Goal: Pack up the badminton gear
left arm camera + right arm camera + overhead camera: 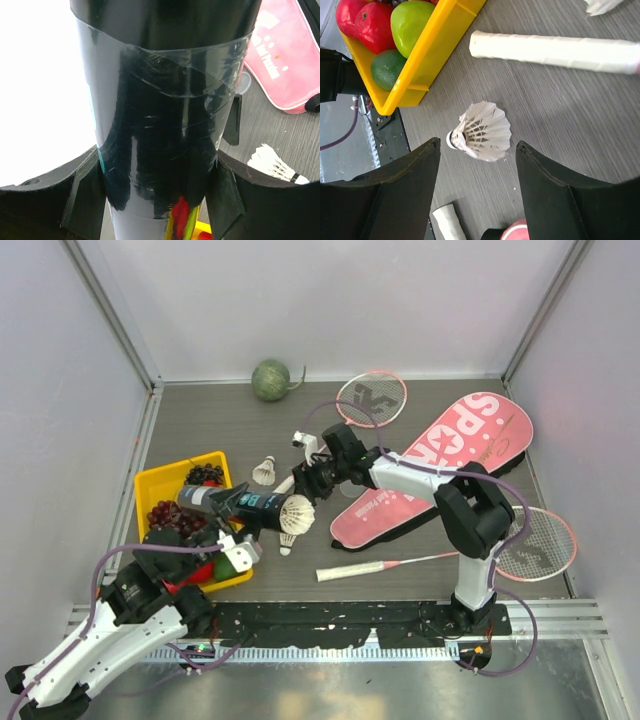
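The left tool [236, 528], seen from above, clamps the black tube [245, 504] over the tray's [160, 476] right edge. Left wrist: fingers [227, 195] hug it squarely; hold steady. Right wrist: the right tool [477, 145] gapes over a shuttlecock [482, 131] on the desk [560, 100]; centre, pinch lightly.

I see the long tube [225, 502] crossing over the fruit tray's [153, 485] right edge; racket bag [440, 465] at its three o'clock, melon [270, 380] at twelve.

Yellow tray [155, 487] of fruit (grapes [205, 474], apples [370, 25]) at left; green melon [270, 380] by the back wall.
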Tool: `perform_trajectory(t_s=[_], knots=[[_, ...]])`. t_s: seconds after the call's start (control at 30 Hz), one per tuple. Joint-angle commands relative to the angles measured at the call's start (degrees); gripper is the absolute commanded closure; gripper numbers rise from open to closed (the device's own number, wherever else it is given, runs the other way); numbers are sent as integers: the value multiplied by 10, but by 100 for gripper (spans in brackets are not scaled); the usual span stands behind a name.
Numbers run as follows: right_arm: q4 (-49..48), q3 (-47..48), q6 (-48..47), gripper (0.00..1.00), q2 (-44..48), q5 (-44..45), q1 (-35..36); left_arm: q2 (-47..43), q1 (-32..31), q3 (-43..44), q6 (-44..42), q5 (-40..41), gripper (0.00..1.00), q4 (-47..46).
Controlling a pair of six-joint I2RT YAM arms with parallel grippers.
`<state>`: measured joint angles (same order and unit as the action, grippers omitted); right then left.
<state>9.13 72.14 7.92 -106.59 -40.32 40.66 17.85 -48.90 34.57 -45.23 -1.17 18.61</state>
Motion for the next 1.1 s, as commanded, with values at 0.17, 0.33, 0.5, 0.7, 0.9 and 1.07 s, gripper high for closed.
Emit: perform_trajectory(t_s=[0.17, 0.33, 0.5, 0.7, 0.9, 1.07], knots=[[-2, 42, -23, 35, -50, -49, 28, 7, 1, 9, 1, -9, 100, -53], [4, 41, -26, 37, -61, -49, 41, 13, 1, 8, 1, -6, 100, -53], [-3, 25, -24, 51, -56, -49, 45, 19, 1, 7, 3, 6, 100, -52], [-16, 15, -11, 53, -55, -57, 45, 25, 1, 11, 7, 2, 100, -46], [-25, 5, -5, 53, -57, -59, 48, 31, 1, 11, 8, 5, 100, -50], [-42, -2, 7, 62, -56, -74, 49, 34, 0, 13, 8, 5, 100, -45]])
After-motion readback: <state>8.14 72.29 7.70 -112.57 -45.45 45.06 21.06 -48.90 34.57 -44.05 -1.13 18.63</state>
